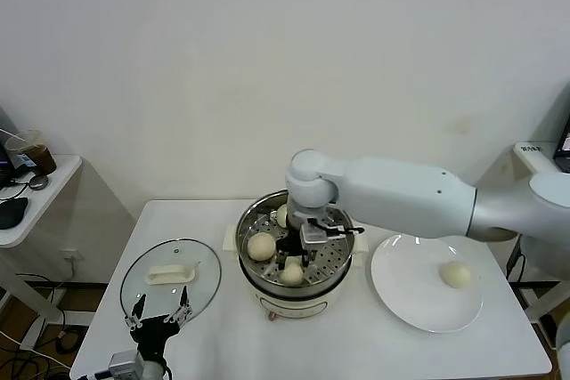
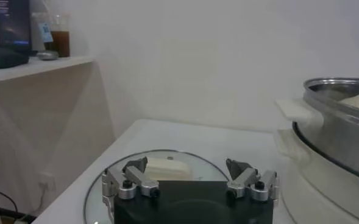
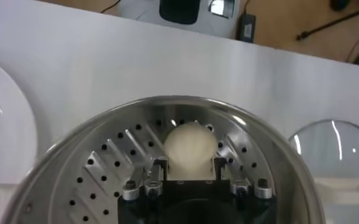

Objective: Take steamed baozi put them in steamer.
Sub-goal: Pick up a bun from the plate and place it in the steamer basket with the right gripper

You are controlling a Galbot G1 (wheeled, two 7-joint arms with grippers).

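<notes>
One baozi point(image 3: 190, 148) pinched by right claw point(image 3: 190, 173); head view shows left claw point(image 1: 160, 316) spread

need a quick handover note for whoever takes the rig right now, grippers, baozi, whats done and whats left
Right gripper: inside the steamer, fingers on either side of a baozi on the perforated tray; release not confirmed.
Left gripper: open, parked over the near edge of the glass lid.
Done: two more baozi lie in the steamer.
Left: one baozi on the white plate.
</notes>
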